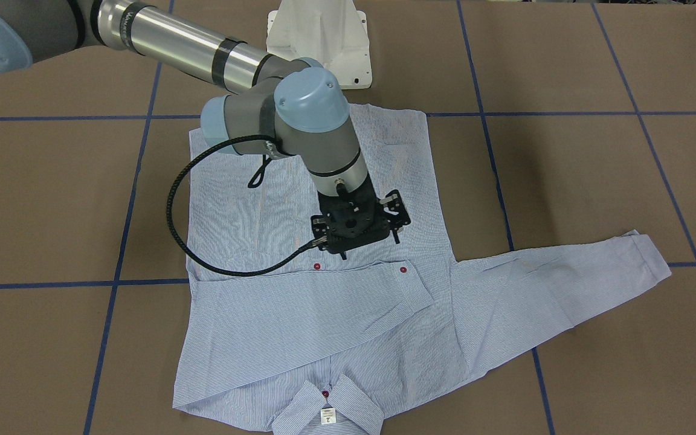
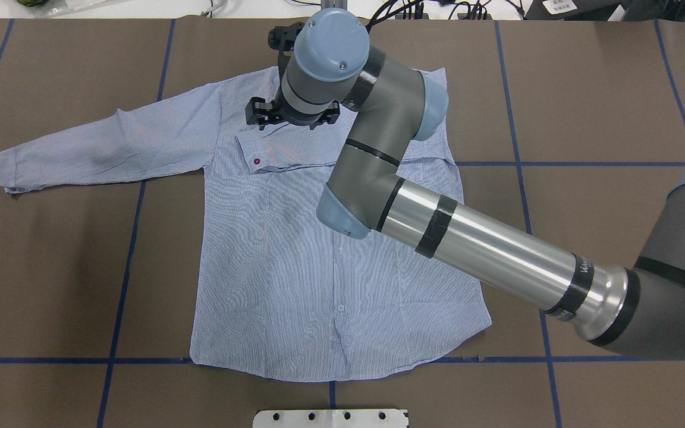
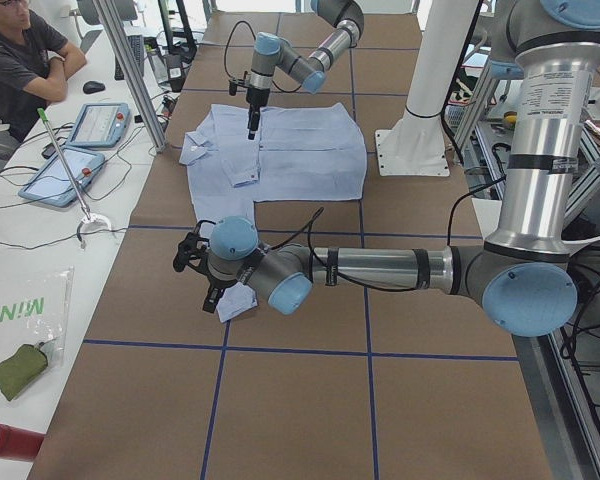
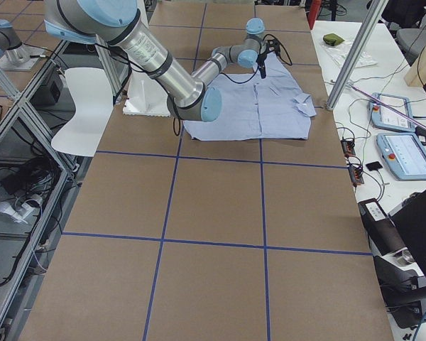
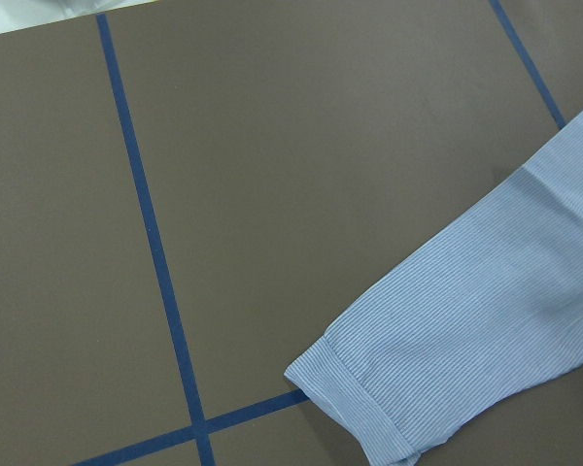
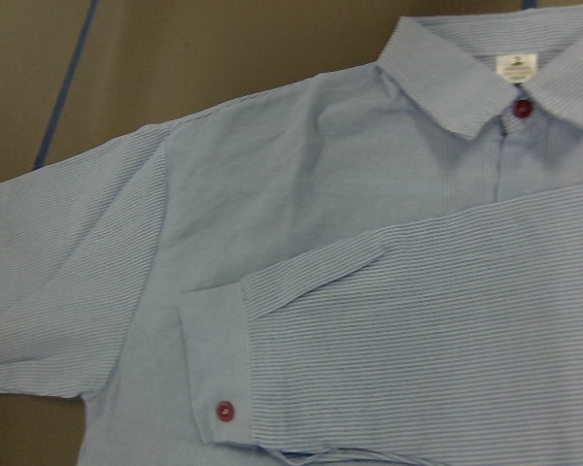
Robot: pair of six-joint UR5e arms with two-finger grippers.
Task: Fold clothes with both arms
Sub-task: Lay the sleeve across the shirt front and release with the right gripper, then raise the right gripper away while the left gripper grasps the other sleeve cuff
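Note:
The light blue striped shirt (image 1: 324,314) (image 2: 295,249) lies flat, front up, collar (image 1: 327,405) (image 6: 486,68) away from the robot. One sleeve is folded across the chest, its cuff (image 1: 411,284) (image 2: 256,156) (image 6: 219,379) showing a red button. The other sleeve (image 1: 565,284) (image 2: 99,142) (image 5: 486,330) stretches out sideways. My right gripper (image 1: 357,228) (image 2: 292,114) hovers well above the chest beside the folded cuff, jaws spread, holding nothing. My left gripper (image 3: 219,285) shows only in the exterior left view, over the outstretched cuff; it is open and empty.
The white pedestal base (image 1: 318,36) (image 2: 330,418) stands at the robot's edge of the table. Blue tape lines (image 2: 122,267) grid the brown table. A seated person (image 3: 20,60) and tablets (image 3: 75,150) are at a side bench beyond the collar.

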